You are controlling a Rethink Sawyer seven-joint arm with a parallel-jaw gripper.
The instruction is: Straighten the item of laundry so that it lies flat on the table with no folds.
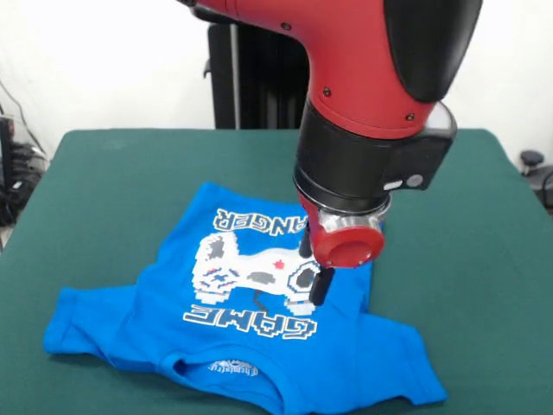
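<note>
Although the fingers (320, 284) are partly masked by the red round wrist cap and only one dark slim prong shows below it, they stand apart, though I cannot tell how far, with no cloth pinched between them. The prong tip is over the right side of the print; its height and any contact with the fabric cannot be confirmed from this angle.

Directly beneath lies the bright blue short-sleeved T-shirt (251, 346) with a white pixel-art game controller and "GAME CHANGER" lettering. It rests on the dark green felt-covered counter (104, 181), roughly central, collar toward the near edge and hem toward the far side. Both sleeves are spread out left and right at the near side. The far right part of the body, behind the arm, looks drawn in and narrower than the left, with the right edge running nearly straight down under the wrist; judged as a fold or tuck remaining there.

The red and black robot arm (371, 112) hangs steeply over that right portion, likely placed there to work the tucked edge outward.

Judgement: mostly flat, right side unfinished. Risk: dragging the cloth could bunch the print area instead of spreading it.
</note>
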